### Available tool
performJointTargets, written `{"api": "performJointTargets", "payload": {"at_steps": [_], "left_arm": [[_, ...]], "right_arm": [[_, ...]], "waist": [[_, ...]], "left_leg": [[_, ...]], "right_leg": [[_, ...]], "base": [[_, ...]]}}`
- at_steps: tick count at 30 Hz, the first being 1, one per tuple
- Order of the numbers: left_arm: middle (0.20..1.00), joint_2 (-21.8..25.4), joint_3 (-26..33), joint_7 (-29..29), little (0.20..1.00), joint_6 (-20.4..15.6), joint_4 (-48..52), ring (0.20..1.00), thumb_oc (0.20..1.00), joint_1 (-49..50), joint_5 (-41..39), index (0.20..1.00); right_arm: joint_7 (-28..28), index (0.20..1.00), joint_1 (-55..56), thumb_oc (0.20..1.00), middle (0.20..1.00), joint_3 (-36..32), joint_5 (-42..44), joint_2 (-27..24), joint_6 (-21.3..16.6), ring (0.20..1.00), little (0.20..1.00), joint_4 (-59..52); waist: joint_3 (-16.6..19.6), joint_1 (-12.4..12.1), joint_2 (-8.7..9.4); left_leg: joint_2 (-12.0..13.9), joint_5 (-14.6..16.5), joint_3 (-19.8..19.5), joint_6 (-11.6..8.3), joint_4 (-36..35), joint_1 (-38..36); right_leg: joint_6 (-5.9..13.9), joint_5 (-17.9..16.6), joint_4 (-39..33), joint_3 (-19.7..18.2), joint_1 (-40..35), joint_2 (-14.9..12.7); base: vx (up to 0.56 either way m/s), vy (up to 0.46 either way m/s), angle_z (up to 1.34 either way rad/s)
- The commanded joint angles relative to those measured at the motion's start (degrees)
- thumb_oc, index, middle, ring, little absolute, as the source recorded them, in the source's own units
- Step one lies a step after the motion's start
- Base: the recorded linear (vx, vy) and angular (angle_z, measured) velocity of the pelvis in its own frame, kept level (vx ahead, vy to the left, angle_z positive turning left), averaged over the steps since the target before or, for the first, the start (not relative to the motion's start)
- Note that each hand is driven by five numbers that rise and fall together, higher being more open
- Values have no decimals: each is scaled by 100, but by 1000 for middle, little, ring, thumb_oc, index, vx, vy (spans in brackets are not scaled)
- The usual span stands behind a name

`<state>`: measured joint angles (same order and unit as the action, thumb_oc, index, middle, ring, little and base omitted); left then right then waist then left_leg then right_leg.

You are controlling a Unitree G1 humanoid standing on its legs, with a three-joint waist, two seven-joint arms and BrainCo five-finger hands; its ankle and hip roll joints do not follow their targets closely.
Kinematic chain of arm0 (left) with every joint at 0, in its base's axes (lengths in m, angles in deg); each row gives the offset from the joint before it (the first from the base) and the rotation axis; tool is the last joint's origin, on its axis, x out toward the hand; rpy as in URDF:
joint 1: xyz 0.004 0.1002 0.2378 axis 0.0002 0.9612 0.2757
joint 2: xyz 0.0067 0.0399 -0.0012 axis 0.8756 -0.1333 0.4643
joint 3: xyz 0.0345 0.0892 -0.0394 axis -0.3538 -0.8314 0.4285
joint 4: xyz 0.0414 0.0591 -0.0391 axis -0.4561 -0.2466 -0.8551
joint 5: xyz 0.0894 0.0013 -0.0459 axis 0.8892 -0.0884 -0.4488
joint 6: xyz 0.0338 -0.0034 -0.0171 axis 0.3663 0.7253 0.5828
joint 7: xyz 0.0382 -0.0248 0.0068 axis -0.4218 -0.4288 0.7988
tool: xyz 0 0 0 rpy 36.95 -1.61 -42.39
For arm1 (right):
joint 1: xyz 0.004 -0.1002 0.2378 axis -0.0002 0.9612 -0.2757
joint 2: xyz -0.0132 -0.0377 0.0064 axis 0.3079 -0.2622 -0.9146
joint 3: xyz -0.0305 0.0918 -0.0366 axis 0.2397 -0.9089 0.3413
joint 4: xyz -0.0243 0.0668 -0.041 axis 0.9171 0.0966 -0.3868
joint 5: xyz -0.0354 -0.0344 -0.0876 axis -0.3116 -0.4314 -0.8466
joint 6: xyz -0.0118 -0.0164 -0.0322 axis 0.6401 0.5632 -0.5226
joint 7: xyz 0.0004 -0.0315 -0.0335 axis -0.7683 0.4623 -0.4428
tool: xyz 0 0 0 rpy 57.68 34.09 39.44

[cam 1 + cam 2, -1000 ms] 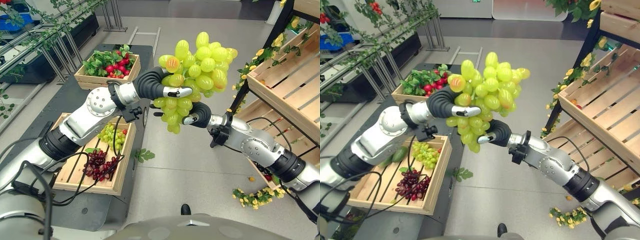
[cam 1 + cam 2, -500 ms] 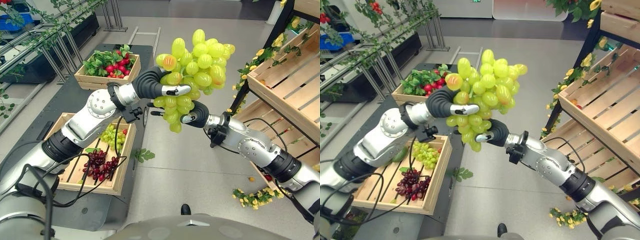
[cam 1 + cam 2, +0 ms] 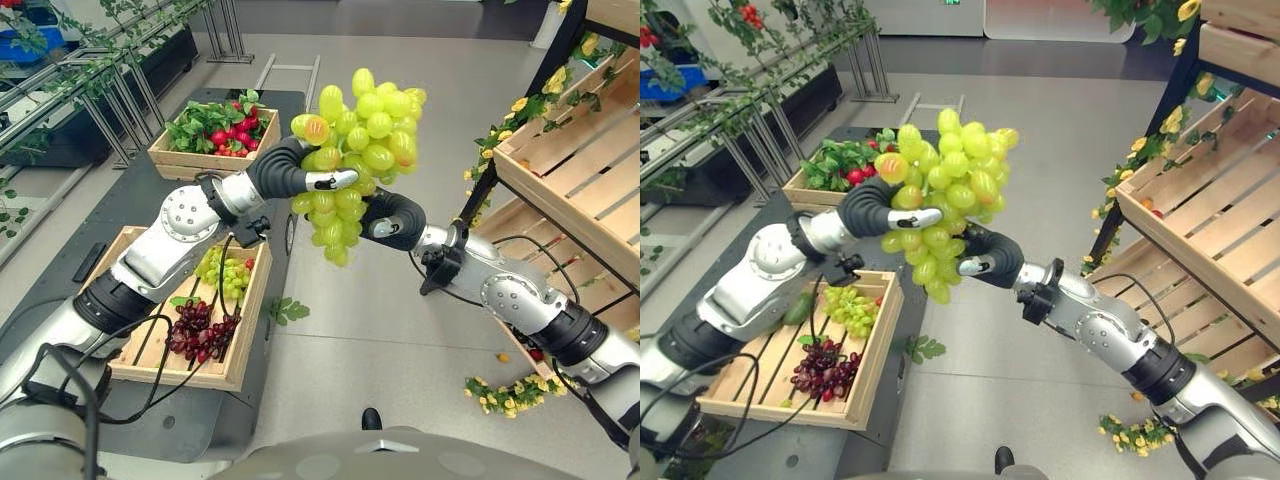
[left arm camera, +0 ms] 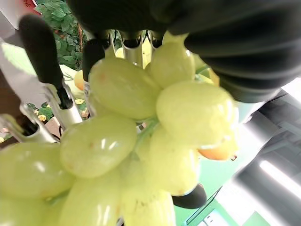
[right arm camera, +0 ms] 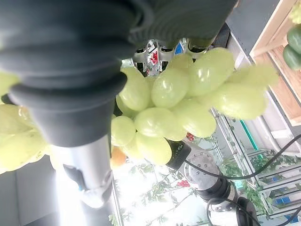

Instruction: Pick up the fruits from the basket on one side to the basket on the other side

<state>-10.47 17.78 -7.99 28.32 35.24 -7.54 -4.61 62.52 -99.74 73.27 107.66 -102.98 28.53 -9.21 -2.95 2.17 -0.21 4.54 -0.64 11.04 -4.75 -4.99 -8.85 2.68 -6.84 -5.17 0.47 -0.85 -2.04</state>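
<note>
Hanging in mid-air between the two arms, the bunch of green grapes (image 3: 355,140) sits above the floor, right of the wooden crate (image 3: 240,340) that holds more green grapes (image 3: 225,272) and dark red grapes (image 3: 198,330) on the dark surface (image 3: 200,420). The left hand (image 3: 300,175) curls round the bunch from the robot's left at mid-height, a silver finger laid across the front of the grapes, and its wrist view shows fingers threaded between the berries. The right hand (image 3: 392,218) rests open against the lower right side of the bunch, and its wrist view shows grapes pressed against its fingers. The bunch's long axis runs roughly upright, widest at the top and tapering to a tail that dangles below both hands. Both hands touch the fruit, so this reads as a hand-over: the bunch lies between them, with the slatted wooden shelf crates (image 3: 580,150) well off to the robot's right. The right arm is the nearer one to that side, so it seems the one to carry the grapes on, and the left hand would have to let go first without tearing berries loose
</note>
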Motion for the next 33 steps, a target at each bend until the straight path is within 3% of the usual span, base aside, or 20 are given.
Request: {"api": "performJointTargets", "payload": {"at_steps": [1, 13, 33], "left_arm": [[200, 112, 448, 153, 200, -360, -294, 200, 200, -253, 42, 200], [200, 25, 445, 160, 200, -384, -219, 200, 200, -287, 16, 200], [200, -398, -198, -86, 200, -333, 167, 200, 200, -863, -593, 200]], "right_arm": [[-151, 1000, -85, 1000, 1000, -295, 397, -59, -386, 1000, 1000, -587], [-134, 1000, -148, 1000, 1000, -202, 449, -11, -354, 1000, 1000, -602], [-141, 1000, -371, 1000, 1000, 66, 491, 42, -333, 1000, 1000, -544]], "waist": [[93, -6, 199], [87, 15, 188], [73, 81, 172]], "left_leg": [[-131, 34, -256, 18, 38, 66], [-137, 39, -281, 25, 35, 66], [-149, 45, -300, 42, 38, 68]], "right_leg": [[663, 292, 164, 159, -374, -366], [655, 296, 174, 154, -367, -368], [645, 298, 193, 133, -351, -372]], "base": [[0, 0, 0], [0, 0, 0], [0, 0, 0]]}}
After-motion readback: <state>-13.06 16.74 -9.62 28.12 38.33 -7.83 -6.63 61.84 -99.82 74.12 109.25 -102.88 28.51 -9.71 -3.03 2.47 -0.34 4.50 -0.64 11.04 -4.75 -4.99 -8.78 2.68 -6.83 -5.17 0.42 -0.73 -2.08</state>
